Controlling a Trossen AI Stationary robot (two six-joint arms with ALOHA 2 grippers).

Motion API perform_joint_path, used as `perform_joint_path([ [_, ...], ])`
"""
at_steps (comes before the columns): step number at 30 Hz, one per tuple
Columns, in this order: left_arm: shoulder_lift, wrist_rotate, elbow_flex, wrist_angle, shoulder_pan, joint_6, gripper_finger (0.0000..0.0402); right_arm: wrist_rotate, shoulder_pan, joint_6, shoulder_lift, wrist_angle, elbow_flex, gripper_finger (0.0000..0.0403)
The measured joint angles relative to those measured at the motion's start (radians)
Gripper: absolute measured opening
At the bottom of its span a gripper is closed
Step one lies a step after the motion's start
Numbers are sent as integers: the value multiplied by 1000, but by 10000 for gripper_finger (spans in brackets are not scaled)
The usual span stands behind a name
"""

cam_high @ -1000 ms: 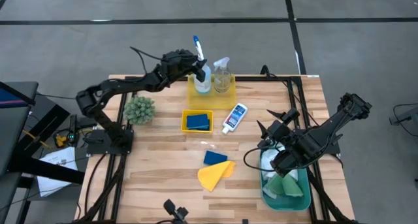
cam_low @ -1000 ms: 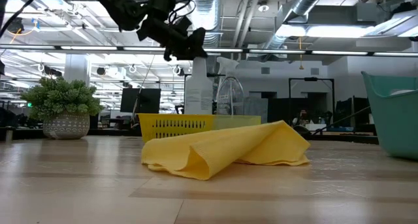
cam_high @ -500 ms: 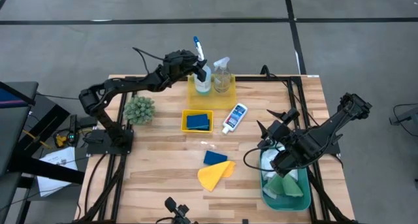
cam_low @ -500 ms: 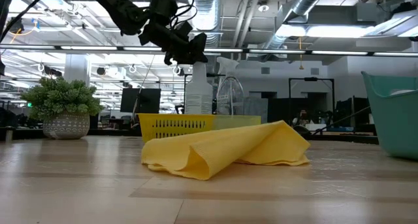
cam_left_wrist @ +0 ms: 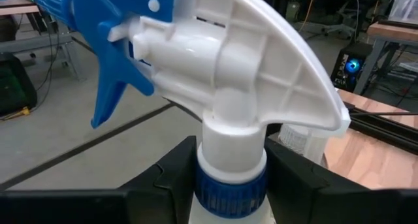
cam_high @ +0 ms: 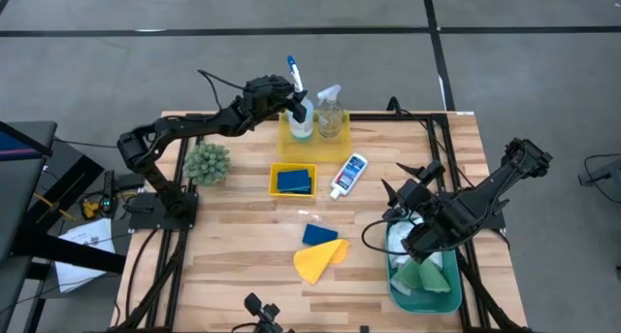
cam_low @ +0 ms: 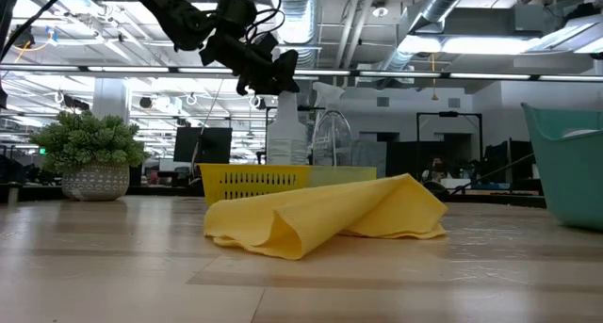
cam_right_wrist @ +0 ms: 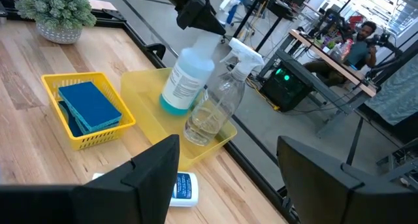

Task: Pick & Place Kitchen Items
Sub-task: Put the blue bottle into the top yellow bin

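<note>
On the desk (cam_high: pixel 233 265), my left end effector (cam_left_wrist: pixel 228 175) loosely straddles the spray bottle's (cam_high: pixel 299 115) neck; next I back away.

A potted plant (cam_high: pixel 208 163), yellow trays (cam_high: pixel 292 181) and teal bin (cam_high: pixel 423 292) on the table (cam_high: pixel 233 246).

We see a desk (cam_high: pixel 243 236) of pale, slightly shiny wood planks. The spray head (cam_left_wrist: pixel 215 67) is glossy white and blue plastic; the clear bottle (cam_right_wrist: pixel 209 113) shines. The yellow cloth (cam_low: pixel 320 215) looks soft and matt, and the yellow tray (cam_right_wrist: pixel 98 129) is slotted plastic.
</note>
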Motion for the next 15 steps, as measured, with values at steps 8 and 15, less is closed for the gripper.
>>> perform_joint_path([
  [8,0,0,0,-19,0,-13,150,0,0,0,0,1,0,248],
  [15,-8,-25,3,-72,-1,-30,200,0,0,0,0,1,0,248],
])
